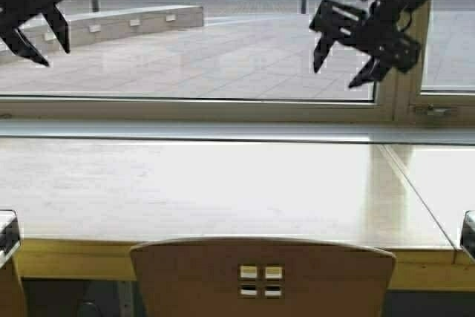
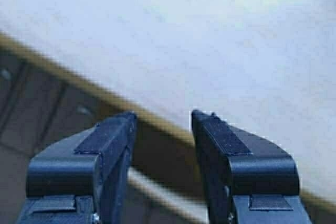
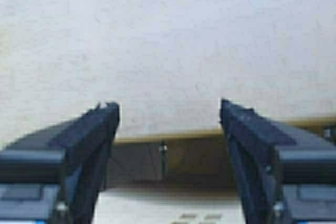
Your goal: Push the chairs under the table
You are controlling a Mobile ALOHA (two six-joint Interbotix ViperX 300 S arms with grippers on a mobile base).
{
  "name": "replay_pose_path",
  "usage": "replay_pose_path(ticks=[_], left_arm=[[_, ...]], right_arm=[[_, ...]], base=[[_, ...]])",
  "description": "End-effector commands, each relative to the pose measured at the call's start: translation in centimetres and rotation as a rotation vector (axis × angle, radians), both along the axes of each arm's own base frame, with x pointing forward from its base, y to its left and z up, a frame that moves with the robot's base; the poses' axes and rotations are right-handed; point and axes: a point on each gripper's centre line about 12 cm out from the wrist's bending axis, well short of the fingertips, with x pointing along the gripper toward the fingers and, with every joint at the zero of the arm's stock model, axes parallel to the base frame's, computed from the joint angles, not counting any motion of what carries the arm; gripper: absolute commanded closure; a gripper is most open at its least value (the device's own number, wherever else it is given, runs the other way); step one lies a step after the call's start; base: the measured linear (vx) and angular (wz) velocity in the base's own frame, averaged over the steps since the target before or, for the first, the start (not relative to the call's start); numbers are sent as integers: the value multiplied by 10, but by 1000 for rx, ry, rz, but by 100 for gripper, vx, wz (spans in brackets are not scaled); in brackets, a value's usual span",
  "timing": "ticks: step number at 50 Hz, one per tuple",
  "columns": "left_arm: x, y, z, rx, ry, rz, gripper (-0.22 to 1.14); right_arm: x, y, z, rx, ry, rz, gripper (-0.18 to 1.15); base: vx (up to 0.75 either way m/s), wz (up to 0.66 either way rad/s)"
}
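Note:
One tan plywood chair stands at the near edge of the view. Its backrest with four square cutouts is a gap back from the yellowish front edge of the long pale table. The seat is hidden. My left gripper is open and empty, raised high at the far left above the table. My right gripper is open and empty, raised high at the right. The left wrist view shows its open gripper over the table's edge. The right wrist view shows its open gripper, the tabletop and the chair's backrest top.
A wide window with a grey sill runs behind the table, with a handle at the right. A seam splits the tabletop on the right. A tan piece shows at the bottom left corner.

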Motion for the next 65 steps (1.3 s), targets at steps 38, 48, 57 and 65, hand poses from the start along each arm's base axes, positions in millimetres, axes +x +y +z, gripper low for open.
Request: replay_pose_path(ticks=[38,48,57,65], left_arm=[[-30,13,26,219,-195,-50,17],[-26,13,31,214,-211,-41,17],[-26,13,31,183,-206,-25,17],[-30,11,28,174,-184,-34,17]], right_arm=[[-29,-37,46,-142,-182,72,5],[-29,-37,43,-145,-168,75,5],[-28,-37,41,-144,-161,74,5],[-31,-33,39,-146,-130,91,5]], base=[[-3,51],[-16,44],[-22,27],[-25,15]])
